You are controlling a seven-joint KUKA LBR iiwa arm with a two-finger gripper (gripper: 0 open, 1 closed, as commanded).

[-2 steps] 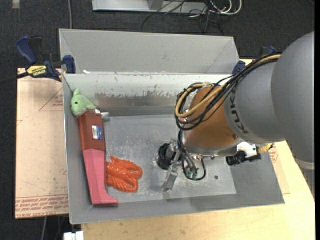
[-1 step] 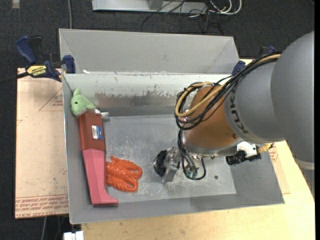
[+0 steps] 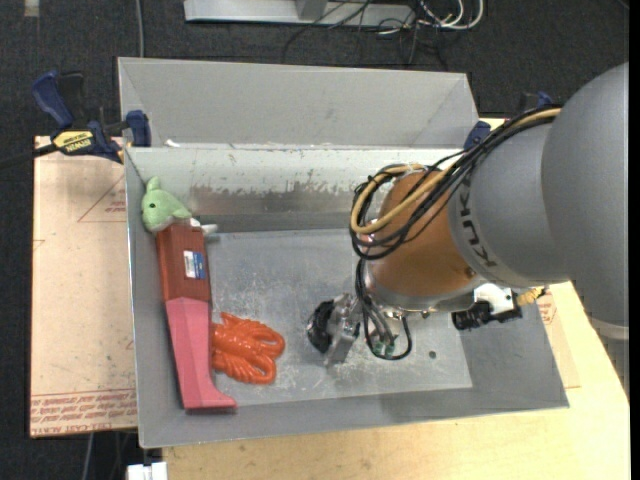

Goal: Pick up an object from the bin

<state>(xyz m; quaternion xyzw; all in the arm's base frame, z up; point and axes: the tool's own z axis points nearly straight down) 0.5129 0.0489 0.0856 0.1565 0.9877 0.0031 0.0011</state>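
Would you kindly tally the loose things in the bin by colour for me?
Green: 1, soft green toy head
Red and pink: 1, long red-and-pink box
Orange: 1, ribbed orange rubber toy
Total: 3

Your bin (image 3: 440, 368): grey metal, matt, floor scuffed pale. Orange toy (image 3: 243, 348): glossy, rubbery plastic. Green head (image 3: 157, 206): soft-looking, matt. Red-pink box (image 3: 185, 268): smooth, faint sheen, paper label. Orange cover (image 3: 420, 248) on your arm: smooth, shiny
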